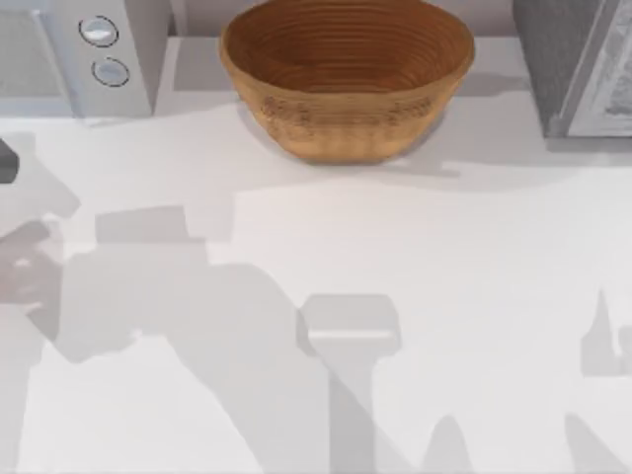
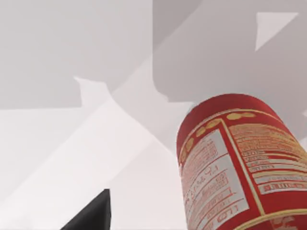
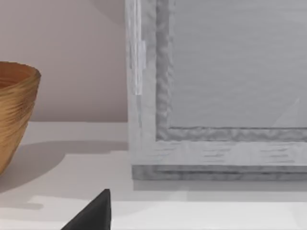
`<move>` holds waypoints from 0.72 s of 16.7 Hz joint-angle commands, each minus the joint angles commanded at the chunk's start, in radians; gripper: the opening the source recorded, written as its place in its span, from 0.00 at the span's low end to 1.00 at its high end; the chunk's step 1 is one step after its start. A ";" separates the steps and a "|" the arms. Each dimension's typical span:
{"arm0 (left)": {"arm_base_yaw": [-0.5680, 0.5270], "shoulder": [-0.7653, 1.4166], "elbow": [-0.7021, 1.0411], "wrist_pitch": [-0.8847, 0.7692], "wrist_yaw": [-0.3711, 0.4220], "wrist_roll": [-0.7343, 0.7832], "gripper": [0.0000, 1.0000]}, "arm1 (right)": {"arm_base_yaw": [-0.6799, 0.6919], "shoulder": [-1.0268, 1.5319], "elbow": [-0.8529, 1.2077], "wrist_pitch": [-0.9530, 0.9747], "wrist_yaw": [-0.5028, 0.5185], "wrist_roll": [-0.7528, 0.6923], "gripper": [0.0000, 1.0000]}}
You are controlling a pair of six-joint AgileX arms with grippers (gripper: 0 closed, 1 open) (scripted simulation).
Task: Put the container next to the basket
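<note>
The red drink can [image 2: 235, 167] sits very close to the left wrist camera, upright in that view, its gold-bordered white label panels readable only as blocks of tiny print; its base is cut off at the frame edge, so what supports it cannot be made out. One dark fingertip [image 2: 93, 214] of the left gripper pokes into the same view beside the can, with white table [image 2: 72, 143] showing between the two; the other finger is out of sight, so whether that gripper is apart, together or clamped on the can cannot be told. The can is not to be found in the top view, where a small dark piece at the left edge is too little to identify. Further out, the woven brown basket [image 1: 346, 79] stands at the far middle of the table, its ribbed inside rings plain to see. To its left is a pale appliance with two round knobs [image 1: 99, 32], cut off by the frame; to its right a grey framed box [image 1: 578, 69], also cropped. From the right wrist camera, one dark fingertip [image 3: 93, 214] lies low in front, with the basket's side ahead and the grey box's panel close by; that gripper's state cannot be told either.
</note>
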 joint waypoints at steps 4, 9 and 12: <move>0.000 0.000 0.000 0.000 0.000 0.000 0.92 | 0.000 0.000 0.000 0.000 0.000 0.000 1.00; 0.000 0.000 0.000 0.000 0.000 0.000 0.55 | 0.000 0.000 0.000 0.000 0.000 0.000 1.00; 0.000 0.000 0.000 0.000 0.000 0.000 0.32 | 0.000 0.000 0.000 0.000 0.000 0.000 1.00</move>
